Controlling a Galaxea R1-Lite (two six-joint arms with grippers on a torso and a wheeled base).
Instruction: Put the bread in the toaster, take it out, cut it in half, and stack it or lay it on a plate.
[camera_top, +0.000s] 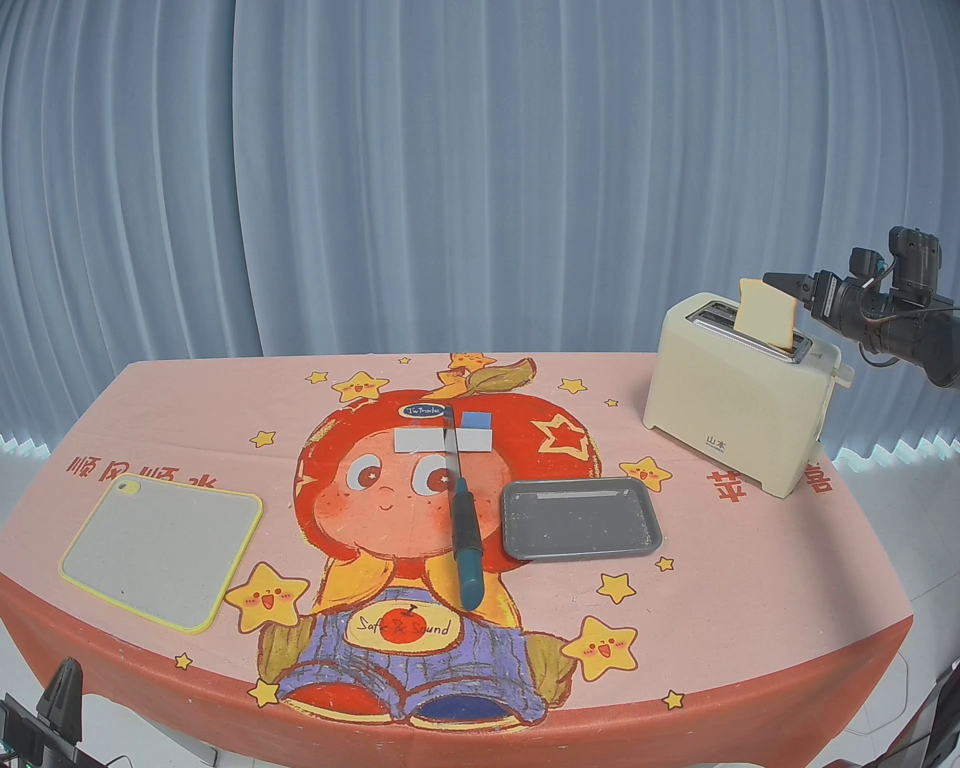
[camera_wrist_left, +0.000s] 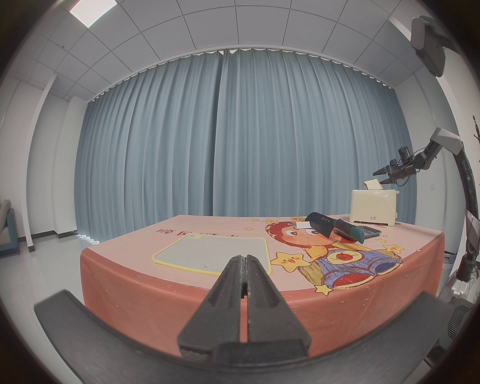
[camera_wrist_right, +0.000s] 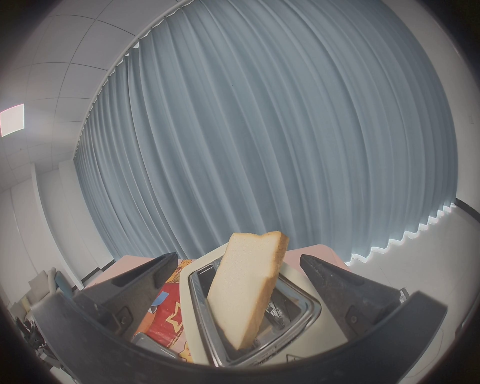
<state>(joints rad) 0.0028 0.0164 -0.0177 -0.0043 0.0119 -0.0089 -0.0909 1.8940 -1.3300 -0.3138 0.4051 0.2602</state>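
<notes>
Two tools are in play, and we begin with the right tool (camera_wrist_right: 237, 259). It is spread wide and grips nothing. In the right wrist view one finger (camera_wrist_right: 150, 280) stands on each side of the bread (camera_wrist_right: 247, 290), both apart from it. In the head view this tool sits at the upper right of the frame, its tip just beside the slice's top corner.

The bread stands tilted in a slot of the cream toaster (camera_top: 740, 400), with its upper part sticking out above the rim. The toaster stands at the right of the frame on the counter (camera_top: 750, 600).

The left tool (camera_wrist_left: 245, 260) is pinched tight with nothing between its fingers. It hangs at the lower left corner of the head view, off the near edge of the counter.

In the middle of the frame lies the knife (camera_top: 462, 510). Its blade rests across a white and blue block (camera_top: 478, 432), and its teal handle points toward the frame's lower edge. Just right of the handle is the grey plate (camera_top: 580, 518). The cutting board (camera_top: 160, 550), grey with a yellow rim, lies flat at the left, well apart from both.
</notes>
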